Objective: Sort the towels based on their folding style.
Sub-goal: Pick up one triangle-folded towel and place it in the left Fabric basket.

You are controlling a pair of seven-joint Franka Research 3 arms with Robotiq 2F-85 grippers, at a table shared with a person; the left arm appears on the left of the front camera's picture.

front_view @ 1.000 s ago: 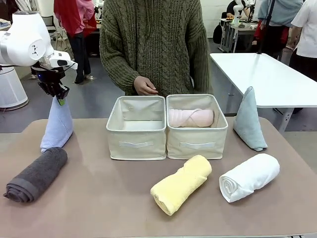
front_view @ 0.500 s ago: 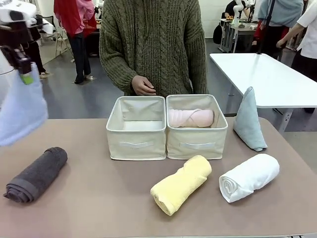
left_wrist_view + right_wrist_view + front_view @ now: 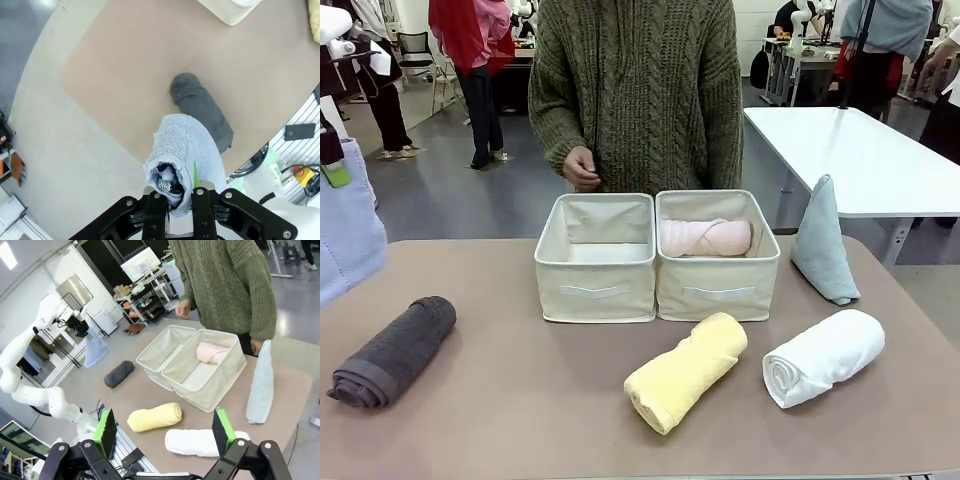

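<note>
My left gripper (image 3: 332, 165) is shut on the tip of the pale blue cone towel (image 3: 344, 235), which hangs in the air off the table's left edge. The left wrist view looks down past this gripper (image 3: 180, 194) and the blue towel (image 3: 186, 150) to the dark grey roll (image 3: 202, 109) below. On the table lie the dark grey roll (image 3: 394, 350), the yellow roll (image 3: 685, 371) and the white roll (image 3: 823, 356). The grey-green cone (image 3: 822, 242) stands at the right. A pink roll (image 3: 705, 237) lies in the right bin (image 3: 717, 285). My right gripper (image 3: 164, 432) hovers open, high above the table's right side.
The left cream bin (image 3: 595, 285) has nothing in it and touches the right bin. A person in a green knitted sweater (image 3: 635, 90) stands behind the bins, one hand (image 3: 582, 168) held at the waist. A white table (image 3: 865, 160) stands at the back right.
My left gripper has lifted the pale blue cone off the table and carried it up and out to the left edge. The person's hand rose slightly.
</note>
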